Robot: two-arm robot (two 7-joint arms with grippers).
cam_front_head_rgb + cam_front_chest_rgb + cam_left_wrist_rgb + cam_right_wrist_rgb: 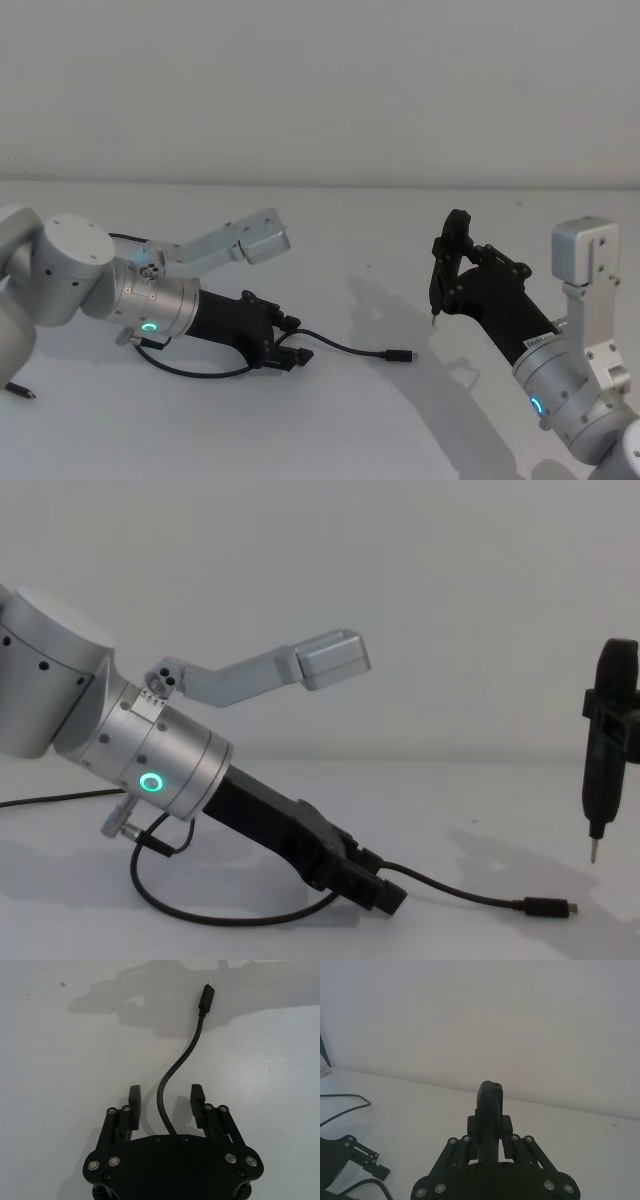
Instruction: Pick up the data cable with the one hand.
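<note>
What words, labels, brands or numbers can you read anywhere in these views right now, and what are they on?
No text can be read in any view.
left tool, open around the data cable: plain black, no markings.
right tool, shut on a dark stylus: no markings.
green ring light on the left wrist: a plain ring, no characters.
white slip far off at the table's edge: too small to read.

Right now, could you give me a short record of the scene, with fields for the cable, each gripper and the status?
data cable: lying on the table, plug end free
left gripper: low at the table, fingers open on either side of the cable
right gripper: raised to the right, shut on a dark tool with a thin metal tip
status: cable not yet grasped
</note>
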